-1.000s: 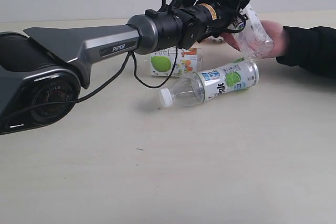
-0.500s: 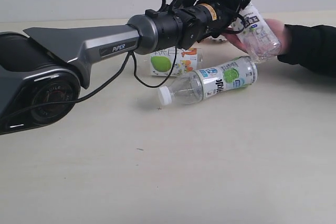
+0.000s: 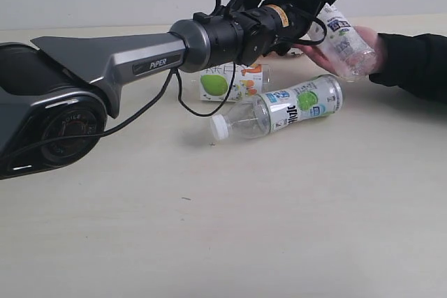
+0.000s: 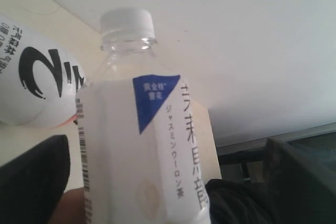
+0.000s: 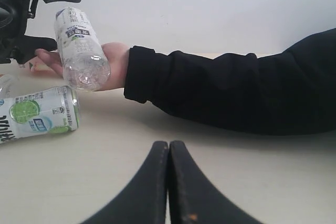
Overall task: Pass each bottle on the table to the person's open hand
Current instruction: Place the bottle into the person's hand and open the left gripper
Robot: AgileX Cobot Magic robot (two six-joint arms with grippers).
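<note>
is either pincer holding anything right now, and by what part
Nothing looks gripped. The left pincer stands open around the neck end of the blue-white bottle, which lies in the person's hand; the right pincer is shut and empty.

Exterior low; left wrist close-up, right wrist table-level; blue-label bottle [image 3: 346, 41] shared.

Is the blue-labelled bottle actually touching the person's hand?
Touching. The right wrist view shows the blue-labelled bottle lying across the person's open hand, its side resting on the palm with no gap.
</note>
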